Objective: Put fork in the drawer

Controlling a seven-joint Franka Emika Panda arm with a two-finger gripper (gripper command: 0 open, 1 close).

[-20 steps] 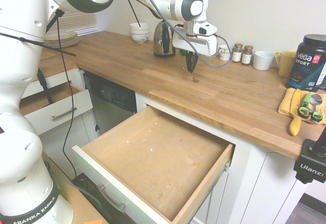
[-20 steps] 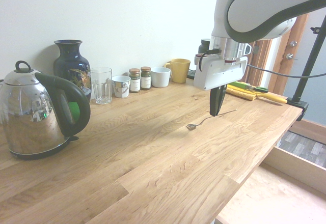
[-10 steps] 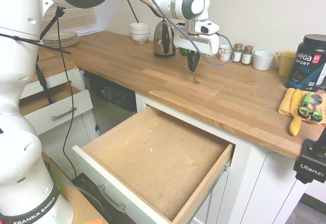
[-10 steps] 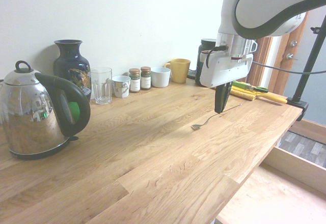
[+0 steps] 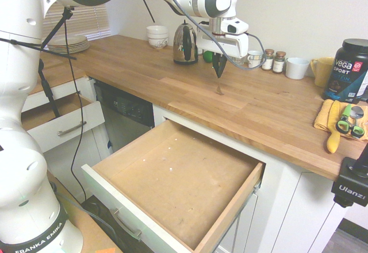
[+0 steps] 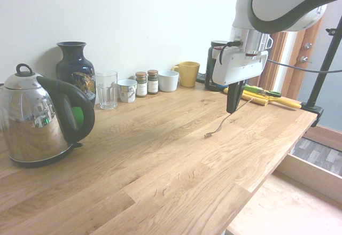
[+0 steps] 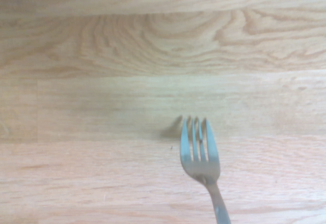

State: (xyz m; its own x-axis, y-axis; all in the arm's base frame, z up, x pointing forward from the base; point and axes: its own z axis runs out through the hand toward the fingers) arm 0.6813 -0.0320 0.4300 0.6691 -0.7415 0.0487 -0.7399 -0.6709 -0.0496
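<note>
- We see the fork [image 6: 223, 124] pinched by its handle in the tool [image 6: 234, 109], tilted, tines lowest and at or just above the wooden surface [image 6: 160, 155]; we cannot tell whether they touch.
- In the wrist view the fork's tines [image 7: 197, 145] show against the wood grain, a faint shadow beside them.
- We find the tool closed on the fork, pointing straight down over the surface.
- The drawer [image 5: 178, 178] stands pulled open below the surface edge, its brown bottom bare.
- Along the wall we note a kettle [image 6: 40, 120], a dark vase [image 6: 75, 69], a glass [image 6: 106, 89], spice jars [image 6: 147, 83] and a yellow mug [image 6: 187, 73].
</note>
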